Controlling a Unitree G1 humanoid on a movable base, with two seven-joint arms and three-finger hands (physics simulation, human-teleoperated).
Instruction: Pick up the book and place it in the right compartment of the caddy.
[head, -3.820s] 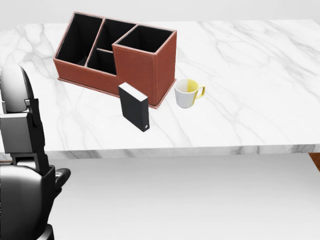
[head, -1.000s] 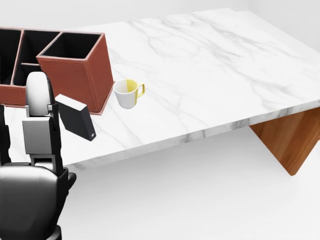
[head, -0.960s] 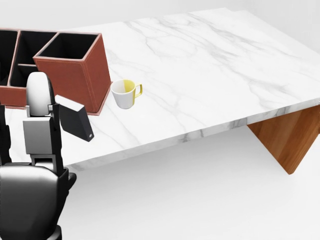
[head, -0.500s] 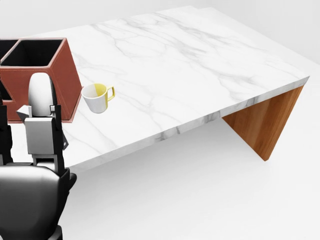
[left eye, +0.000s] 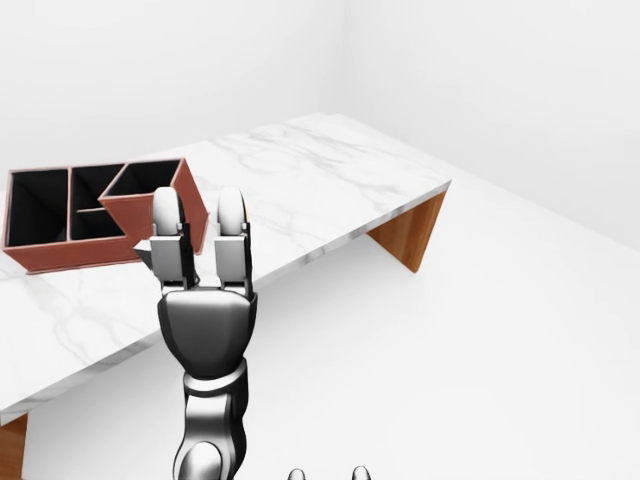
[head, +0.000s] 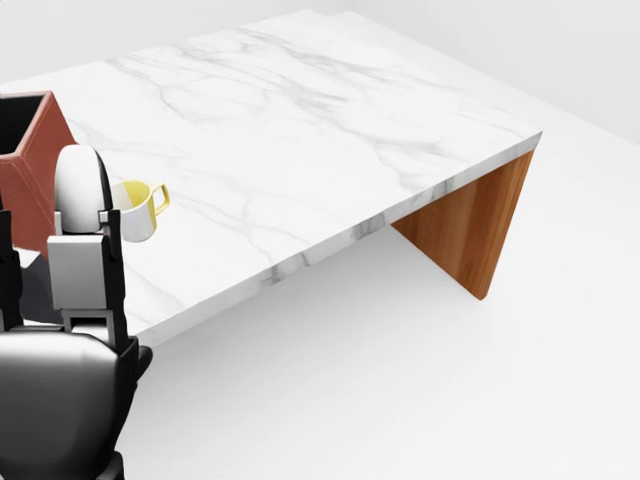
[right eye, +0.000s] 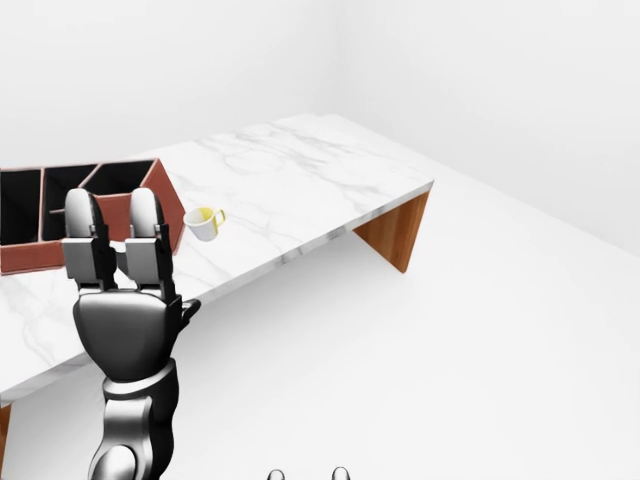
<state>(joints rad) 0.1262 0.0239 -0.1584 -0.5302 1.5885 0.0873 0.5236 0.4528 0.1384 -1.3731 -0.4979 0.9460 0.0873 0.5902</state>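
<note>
In the left-eye view my left robot hand (left eye: 205, 262) stands raised at centre left, fingers straight and open, partly hiding the book; the red-brown leather caddy (left eye: 92, 212) sits on the white marble surface (left eye: 300, 185) behind it. In the right-eye view a white-and-yellow mug (right eye: 204, 223) stands just right of the caddy. Only my right robot hand's fingertips (right eye: 341, 473) show at the bottom edge, so I cannot tell its state

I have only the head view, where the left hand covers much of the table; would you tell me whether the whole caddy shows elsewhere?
Observer: Not quite, the left-eye view shows most of the caddy, upright on the table.
Operator: Is the mug clear of it?
Observer: In the right-eye view the mug stands apart, right of the caddy.
Operator: And the book?
Observer: It shows only in part; the left hand is raised there, fingers open.
</note>
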